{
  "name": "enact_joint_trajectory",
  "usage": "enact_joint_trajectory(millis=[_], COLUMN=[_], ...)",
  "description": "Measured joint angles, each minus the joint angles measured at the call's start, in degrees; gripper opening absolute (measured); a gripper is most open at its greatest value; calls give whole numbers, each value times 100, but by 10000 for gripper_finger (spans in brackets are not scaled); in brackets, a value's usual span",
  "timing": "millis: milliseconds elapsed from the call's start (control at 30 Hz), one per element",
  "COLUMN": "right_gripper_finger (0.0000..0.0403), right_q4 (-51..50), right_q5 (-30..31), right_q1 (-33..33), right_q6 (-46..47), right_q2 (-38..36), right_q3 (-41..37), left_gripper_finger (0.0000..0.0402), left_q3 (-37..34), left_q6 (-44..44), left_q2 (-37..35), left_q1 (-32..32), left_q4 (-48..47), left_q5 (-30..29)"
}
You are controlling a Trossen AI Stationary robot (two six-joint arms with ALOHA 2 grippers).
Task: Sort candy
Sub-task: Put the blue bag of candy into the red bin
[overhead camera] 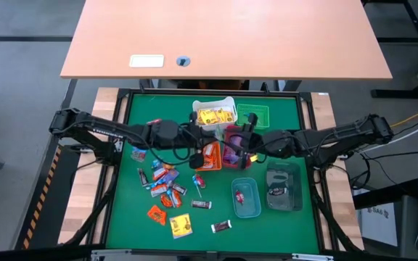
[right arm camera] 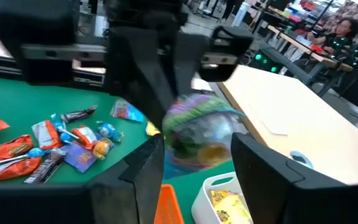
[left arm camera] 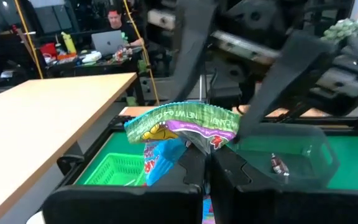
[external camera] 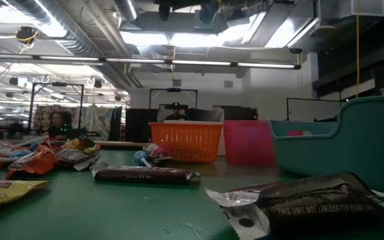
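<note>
You have a matt green mat [overhead camera: 129, 225] under glossy, crinkled foil and plastic candy [overhead camera: 181, 225] wrappers. The orange basket [external camera: 185, 141] is latticed plastic; the teal bin [external camera: 352, 143] is smooth, dull plastic. The desk [overhead camera: 223, 36] beyond shows smooth wood-look laminate.
</note>
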Motion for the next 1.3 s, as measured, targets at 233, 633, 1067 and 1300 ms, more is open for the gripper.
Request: enact_joint_trajectory(millis=[233, 633, 1067, 1300], right_gripper_finger=[189, 114, 17, 23], right_q4=[-17, -72, -134, -430], right_q5=[-811, -1355, -1368, -1256], right_q1=[-262, -324, -320, -319], right_q6=[7, 2, 2, -4], right_q2=[-2, -2, -2, -2], right_q3=[1, 1, 1, 1], left_gripper_finger=[0, 0, 4, 63], left_q3=[0, 0, -1, -4], left_q6=[6, 15, -21, -31], left_q2=[0, 0, 2, 7], left_q1=[-129, -164, -158, -155], left_q4=[58, 59, 51, -57], left_q5=[3, 29, 5, -169])
